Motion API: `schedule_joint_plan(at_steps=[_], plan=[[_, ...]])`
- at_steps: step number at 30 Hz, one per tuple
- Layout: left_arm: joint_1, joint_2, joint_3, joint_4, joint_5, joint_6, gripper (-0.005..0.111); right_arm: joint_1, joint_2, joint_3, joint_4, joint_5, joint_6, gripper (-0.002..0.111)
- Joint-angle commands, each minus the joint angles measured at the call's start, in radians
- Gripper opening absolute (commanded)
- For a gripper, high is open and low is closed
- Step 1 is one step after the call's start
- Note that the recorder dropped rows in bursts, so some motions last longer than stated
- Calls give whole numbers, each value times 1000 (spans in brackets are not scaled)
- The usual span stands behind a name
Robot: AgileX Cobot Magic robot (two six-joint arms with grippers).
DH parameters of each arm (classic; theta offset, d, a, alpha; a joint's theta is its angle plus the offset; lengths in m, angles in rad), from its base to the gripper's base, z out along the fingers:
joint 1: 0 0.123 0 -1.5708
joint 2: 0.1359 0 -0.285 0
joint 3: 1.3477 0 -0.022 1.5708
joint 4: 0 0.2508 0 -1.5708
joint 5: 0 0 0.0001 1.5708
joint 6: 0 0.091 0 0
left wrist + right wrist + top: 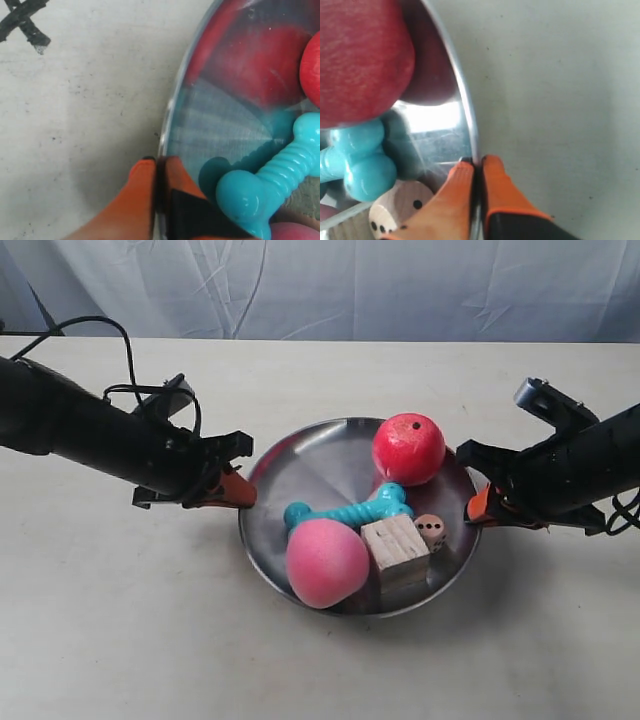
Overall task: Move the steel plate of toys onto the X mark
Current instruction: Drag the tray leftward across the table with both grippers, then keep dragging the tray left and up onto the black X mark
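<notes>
The steel plate (300,462) lies mid-table and holds a red ball (408,448), a teal bone (350,510), a pink egg-shaped ball (326,562), a wooden cube (395,548) and a spotted die (431,529). My left gripper (157,162), also seen from outside (240,492), is shut on the plate's rim (170,115), one orange finger inside and one outside. On the opposite rim (465,100) my right gripper (476,162) is shut next to the die (395,205). The black X mark (22,22) shows only in the left wrist view, on the table apart from the plate.
The pale tabletop (120,620) runs all round the plate. A grey cloth backdrop (320,285) hangs behind the far edge. A black cable (90,330) loops over the arm at the exterior view's left.
</notes>
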Motion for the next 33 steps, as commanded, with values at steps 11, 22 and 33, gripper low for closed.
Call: schedule_joint_plan(at_steps=[11, 22, 33], plan=[[13, -19, -96, 22, 155, -60, 0, 140, 95, -142, 62, 52, 21, -1], [58, -19, -100, 99, 132, -128, 0, 154, 143, -221, 59, 92, 55, -1], [131, -19, -128, 103, 173, -133, 0, 154, 171, -240, 63, 102, 55, -1]])
